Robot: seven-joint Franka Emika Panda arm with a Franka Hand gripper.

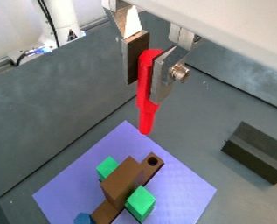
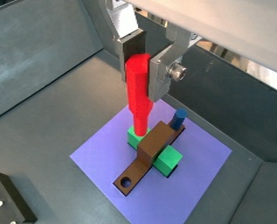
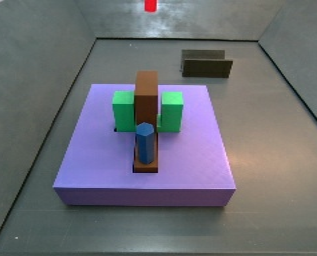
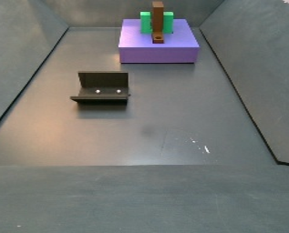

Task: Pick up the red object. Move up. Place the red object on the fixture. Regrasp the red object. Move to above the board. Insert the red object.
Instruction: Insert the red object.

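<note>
My gripper (image 1: pixel 148 66) is shut on the red object (image 1: pixel 147 92), a long red peg that hangs upright from between the silver fingers (image 2: pixel 164 68). In both wrist views its thinner lower end points down, high above the purple board (image 1: pixel 76 188). The board (image 2: pixel 204 159) carries a brown bar (image 2: pixel 147 159) with a hole at one end, two green blocks (image 2: pixel 166 160) and a blue peg (image 2: pixel 178 116). In a side view only the red object's tip (image 3: pixel 151 5) shows, at the upper edge, beyond the board (image 3: pixel 94 150). The dark fixture (image 3: pixel 206 64) stands apart on the floor.
The fixture (image 4: pixel 101 88) stands on the grey floor well away from the board (image 4: pixel 159 53). Grey walls enclose the floor on all sides. The fixture (image 1: pixel 257 149) shows in both wrist views beside the board (image 2: pixel 10 201).
</note>
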